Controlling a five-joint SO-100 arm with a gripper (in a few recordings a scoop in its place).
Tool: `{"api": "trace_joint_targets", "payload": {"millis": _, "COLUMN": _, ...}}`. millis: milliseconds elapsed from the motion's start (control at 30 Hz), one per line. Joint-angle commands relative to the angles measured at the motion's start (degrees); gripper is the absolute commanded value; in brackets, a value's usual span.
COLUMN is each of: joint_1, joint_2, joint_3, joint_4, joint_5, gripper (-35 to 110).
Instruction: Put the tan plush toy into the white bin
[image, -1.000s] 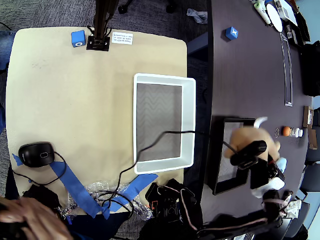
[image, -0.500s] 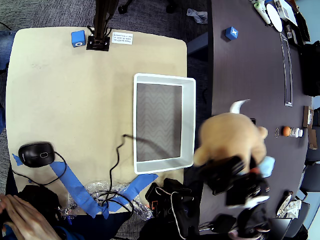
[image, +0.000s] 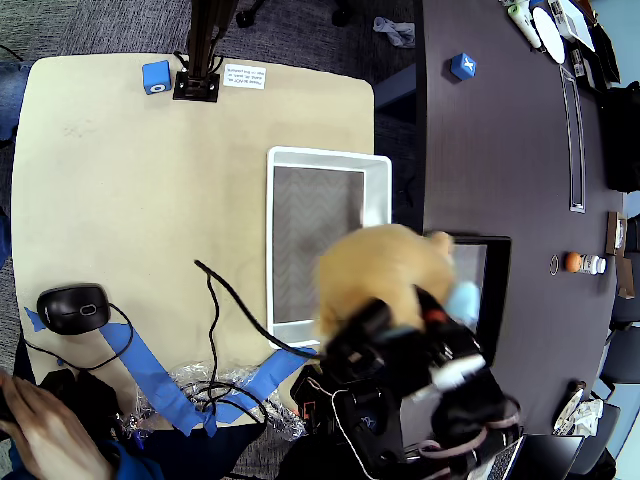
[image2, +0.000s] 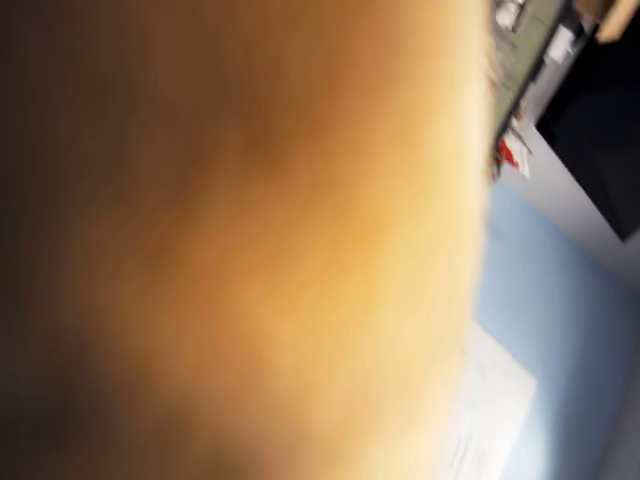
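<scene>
The tan plush toy (image: 385, 265), blurred by motion, hangs in the air over the right rim and near corner of the white bin (image: 320, 155). Part of the bin's grey zigzag bottom is hidden by it. My gripper (image: 388, 318) sits under the toy's near side at the end of the dark arm and is shut on it; the fingers are mostly hidden by fur. A light blue paw (image: 463, 298) sticks out to the right. In the wrist view, tan fur (image2: 250, 240) is pressed up against the lens, with a pale blue patch (image2: 545, 330) beside it.
A black tray (image: 497, 262) lies on the dark table just right of the bin. On the tan table are a computer mouse (image: 72, 308), blue tape (image: 150, 370), a loose black cable (image: 215, 300) and a blue cube (image: 156, 77). A person's hand (image: 40, 420) shows at bottom left.
The arm swung left with the plush toy, from above the black tray on the dark table to over the white bin's right side. The black cable trailed leftward.
</scene>
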Motion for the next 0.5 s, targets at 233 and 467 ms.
{"api": "trace_joint_targets", "payload": {"millis": 233, "joint_1": -4.6, "joint_2": -11.1, "joint_3": -1.6, "joint_4": 0.2, "joint_5": -1.3, "gripper": 1}}
{"api": "trace_joint_targets", "payload": {"millis": 467, "joint_1": -5.2, "joint_2": -17.1, "joint_3": -1.7, "joint_4": -0.3, "joint_5": -1.4, "gripper": 1}}
